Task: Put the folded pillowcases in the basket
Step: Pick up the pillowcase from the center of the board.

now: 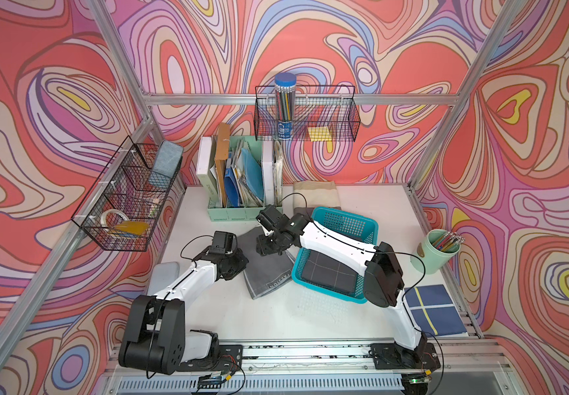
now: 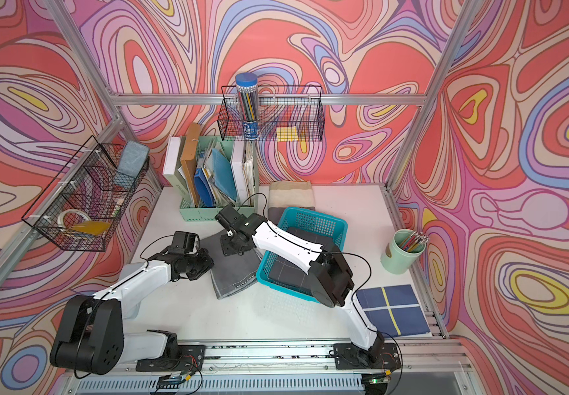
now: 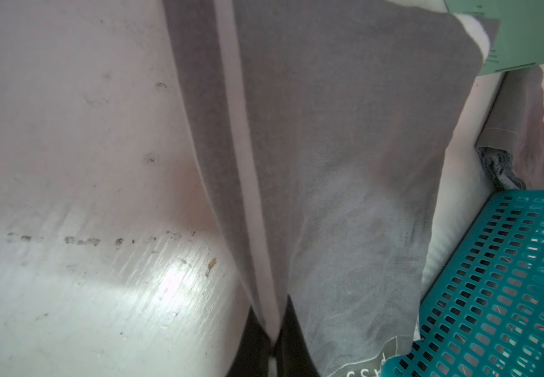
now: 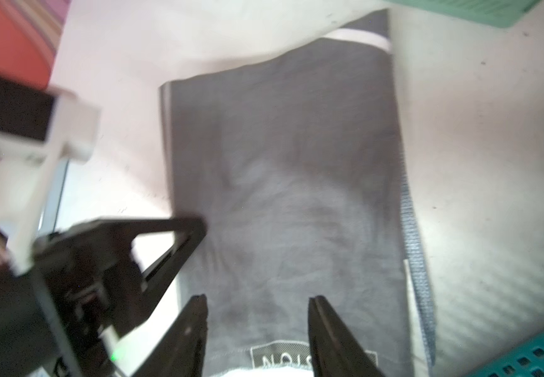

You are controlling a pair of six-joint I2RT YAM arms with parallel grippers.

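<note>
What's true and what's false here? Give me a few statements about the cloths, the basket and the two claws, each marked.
1. The gray folded pillowcase lies inside the turquoise basket. False: it lies on the table beside it.
2. The left gripper is pinched shut on the pillowcase's edge. True.
3. The right gripper is shut. False: its jaws stand open above the pillowcase.
4. A dark cloth with grid lines lies in the basket. True.
5. The mint cup holds pencils. True.

Lab test cell: aluminium frame (image 1: 208, 99), patterned backdrop (image 1: 310, 41)
</note>
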